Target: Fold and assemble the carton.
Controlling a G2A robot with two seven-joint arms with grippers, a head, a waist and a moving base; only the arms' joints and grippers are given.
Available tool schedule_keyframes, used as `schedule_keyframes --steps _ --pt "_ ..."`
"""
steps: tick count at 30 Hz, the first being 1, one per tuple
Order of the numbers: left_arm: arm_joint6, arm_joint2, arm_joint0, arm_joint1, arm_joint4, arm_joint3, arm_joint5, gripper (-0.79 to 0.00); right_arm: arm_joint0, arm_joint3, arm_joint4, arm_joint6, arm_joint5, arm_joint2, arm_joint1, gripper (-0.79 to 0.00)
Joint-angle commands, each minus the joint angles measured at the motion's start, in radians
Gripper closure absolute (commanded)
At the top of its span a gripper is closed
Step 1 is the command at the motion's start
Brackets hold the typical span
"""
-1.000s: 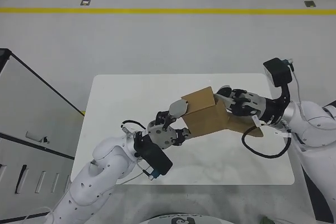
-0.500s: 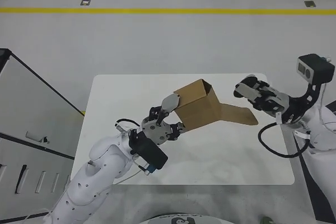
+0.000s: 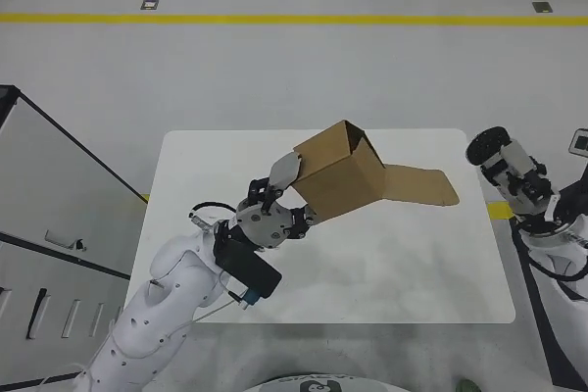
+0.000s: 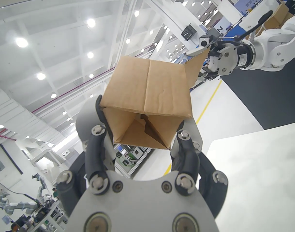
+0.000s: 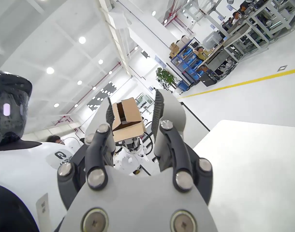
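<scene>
The brown carton (image 3: pixel 341 172) is a squared-up tube held tilted above the middle of the white table (image 3: pixel 392 284), with one long flap (image 3: pixel 419 184) sticking out to the right. My left gripper (image 3: pixel 279 193) is shut on the carton's lower left end. In the left wrist view the carton (image 4: pixel 147 90) sits between both fingers (image 4: pixel 99 131), its inner flaps partly folded. My right gripper (image 3: pixel 498 153) hangs open beyond the table's right edge, well apart from the flap. Through the right wrist view's open gripper (image 5: pixel 135 112) the carton (image 5: pixel 128 119) shows far off.
A grey cabinet (image 3: pixel 39 186) stands left of the table. A yellow floor line (image 3: pixel 294 19) runs along the back. The table's front half (image 3: pixel 372 294) is bare.
My right gripper has let go of the carton and drawn back to the right, past the table's edge. My left gripper has carried the carton up and slightly left, and the long flap now lies spread out.
</scene>
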Motion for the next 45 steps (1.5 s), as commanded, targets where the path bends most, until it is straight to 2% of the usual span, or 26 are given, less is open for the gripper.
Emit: schedule_keyframes --steps 1,7,10,19,25,33,36,41,43,45 --pt "0.001 0.0 0.0 0.0 0.0 0.0 0.0 0.0 0.001 0.0 -0.006 0.0 -0.001 0.0 0.0 -0.785" --pt "0.001 0.0 0.0 0.0 0.0 0.0 0.0 0.0 0.0 0.001 -0.006 -0.003 0.005 -0.001 0.0 -0.785" --pt "-0.009 -0.003 0.007 0.0 0.011 -0.016 0.014 0.0 0.0 0.001 0.047 0.008 0.061 -0.003 -0.003 -0.785" --pt "0.04 -0.019 0.049 0.002 0.046 -0.042 0.059 0.0 0.011 0.034 0.363 0.261 0.321 0.034 0.001 -0.785" --pt "0.05 -0.017 0.057 0.001 0.068 -0.039 0.082 0.0 0.02 0.041 0.413 0.371 0.469 0.022 0.001 -0.785" --pt "0.044 -0.015 0.057 0.001 0.079 -0.034 0.082 0.0 0.018 0.04 0.424 0.37 0.473 0.017 0.0 -0.785" --pt "0.04 -0.004 0.065 -0.004 0.024 -0.024 0.099 0.0 0.023 0.065 0.547 0.414 0.516 -0.04 -0.01 -0.785" --pt "0.076 0.037 0.044 -0.018 -0.022 0.001 0.194 0.0 0.077 0.117 0.609 0.458 0.525 -0.126 -0.026 -0.785" --pt "0.085 0.052 0.032 -0.024 -0.035 0.011 0.219 0.0 0.1 0.133 0.621 0.474 0.527 -0.151 -0.031 -0.69" --pt "0.086 0.062 0.022 -0.027 -0.027 0.021 0.229 0.0 0.122 0.145 0.625 0.496 0.535 -0.175 -0.036 -0.677"
